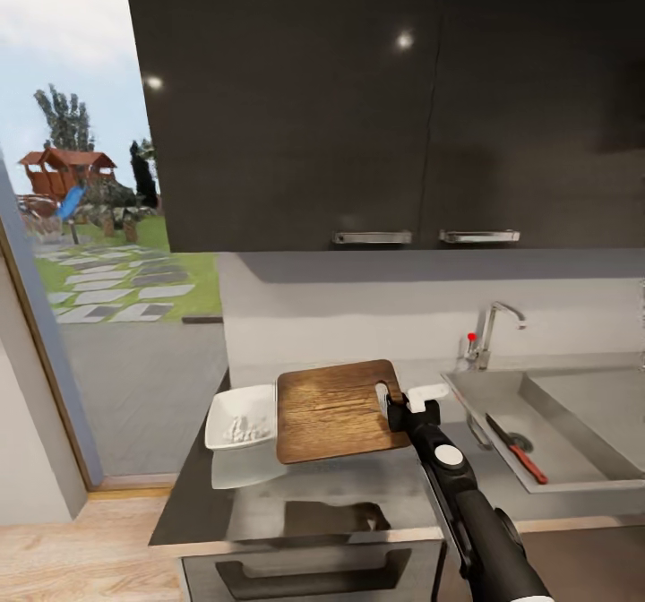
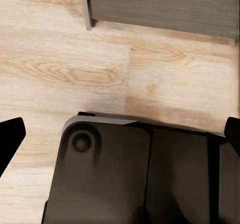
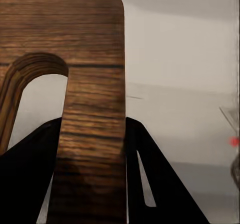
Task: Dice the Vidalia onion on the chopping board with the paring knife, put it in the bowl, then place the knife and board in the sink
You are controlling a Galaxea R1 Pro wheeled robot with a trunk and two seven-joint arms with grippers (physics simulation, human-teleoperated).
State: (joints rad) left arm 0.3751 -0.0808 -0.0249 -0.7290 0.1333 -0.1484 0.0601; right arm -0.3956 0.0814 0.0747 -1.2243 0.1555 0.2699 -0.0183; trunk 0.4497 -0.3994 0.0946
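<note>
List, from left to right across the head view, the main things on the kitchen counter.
Bowl → chopping board → right tool, gripping the board's handle end → faucet → paring knife, lying in the sink.

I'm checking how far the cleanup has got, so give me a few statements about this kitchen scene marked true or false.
1. The paring knife lies in the sink. True.
2. The right gripper has its jaws on the chopping board at the handle-slot end. True; the right wrist view shows them on either side of the wood beside the slot.
3. The chopping board is already in the sink. False; it is over the countertop, left of the sink.
4. The bowl is empty. False; it holds pale diced pieces.
5. The bowl sits at the board's left side. True.
</note>
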